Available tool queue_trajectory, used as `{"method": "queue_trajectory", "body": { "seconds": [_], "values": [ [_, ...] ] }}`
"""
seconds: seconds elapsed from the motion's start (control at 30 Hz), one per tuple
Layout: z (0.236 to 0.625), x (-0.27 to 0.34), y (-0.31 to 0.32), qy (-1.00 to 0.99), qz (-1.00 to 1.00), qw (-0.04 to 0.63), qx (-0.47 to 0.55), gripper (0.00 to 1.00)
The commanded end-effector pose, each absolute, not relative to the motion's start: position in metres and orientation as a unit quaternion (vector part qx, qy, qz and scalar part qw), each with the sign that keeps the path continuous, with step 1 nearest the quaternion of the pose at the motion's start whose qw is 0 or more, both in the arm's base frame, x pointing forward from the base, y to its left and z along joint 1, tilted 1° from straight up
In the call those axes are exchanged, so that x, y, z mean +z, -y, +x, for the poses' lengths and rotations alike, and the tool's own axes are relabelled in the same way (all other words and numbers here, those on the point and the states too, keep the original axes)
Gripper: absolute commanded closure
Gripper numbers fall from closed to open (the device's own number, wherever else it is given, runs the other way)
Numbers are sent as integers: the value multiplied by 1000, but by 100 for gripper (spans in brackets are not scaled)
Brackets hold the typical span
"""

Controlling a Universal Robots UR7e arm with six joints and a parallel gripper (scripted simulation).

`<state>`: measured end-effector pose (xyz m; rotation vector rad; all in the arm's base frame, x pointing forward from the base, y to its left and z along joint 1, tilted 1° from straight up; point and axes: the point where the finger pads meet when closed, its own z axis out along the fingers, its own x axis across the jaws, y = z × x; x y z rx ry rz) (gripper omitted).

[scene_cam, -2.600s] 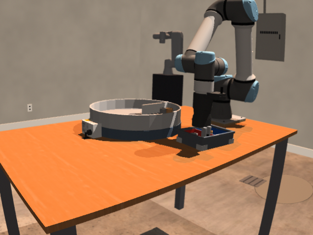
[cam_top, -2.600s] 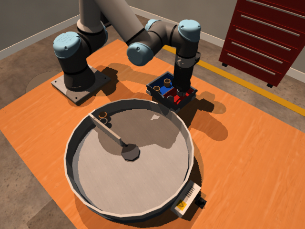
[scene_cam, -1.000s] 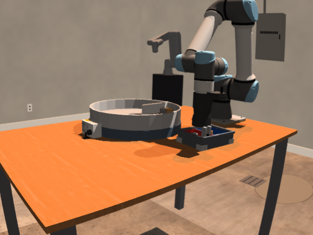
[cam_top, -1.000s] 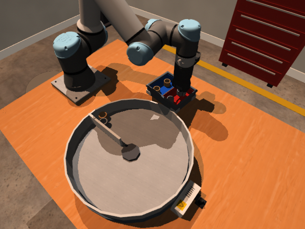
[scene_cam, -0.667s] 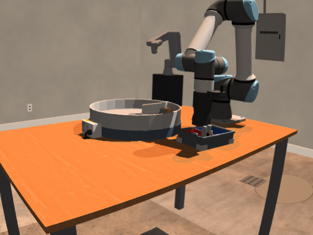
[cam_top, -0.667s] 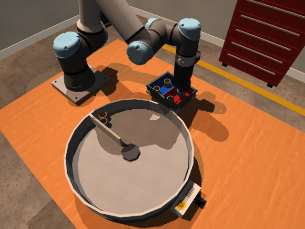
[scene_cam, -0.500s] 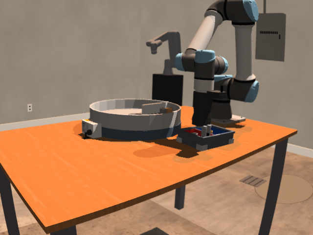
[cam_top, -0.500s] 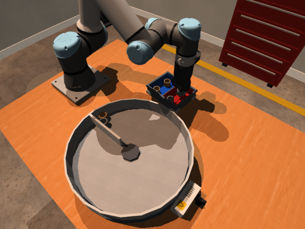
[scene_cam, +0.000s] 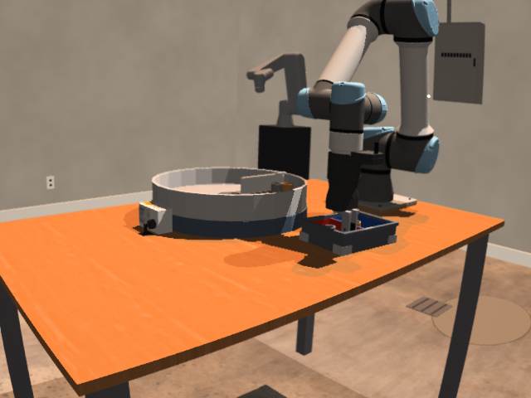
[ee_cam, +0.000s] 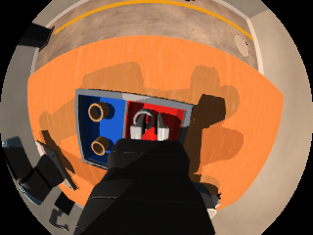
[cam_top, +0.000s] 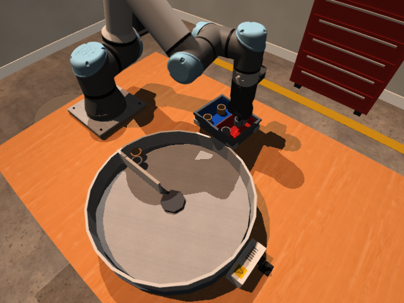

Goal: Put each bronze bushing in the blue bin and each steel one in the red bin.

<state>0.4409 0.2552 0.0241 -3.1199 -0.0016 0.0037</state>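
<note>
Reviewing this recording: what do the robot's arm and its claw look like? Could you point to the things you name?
The arm (cam_top: 156,23) (scene_cam: 414,85) has pale grey tubular links, dark grey-brown joint housings with black bands, and rounded light-blue caps. A pale collar sits above the black, blocky claw (cam_top: 240,120) (scene_cam: 350,220) (ee_cam: 151,119), whose fingers are light grey and slim. I can make out no readable markings.
</note>
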Motion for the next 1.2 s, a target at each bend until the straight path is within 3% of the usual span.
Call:
{"method": "queue_trajectory", "body": {
  "seconds": [0.0, 1.17],
  "values": [
    [441, 25, -255, 1, -1000, 11, 0, 58],
    [441, 36, -255, 1, -1000, 11, 0, 58]
  ]
}}
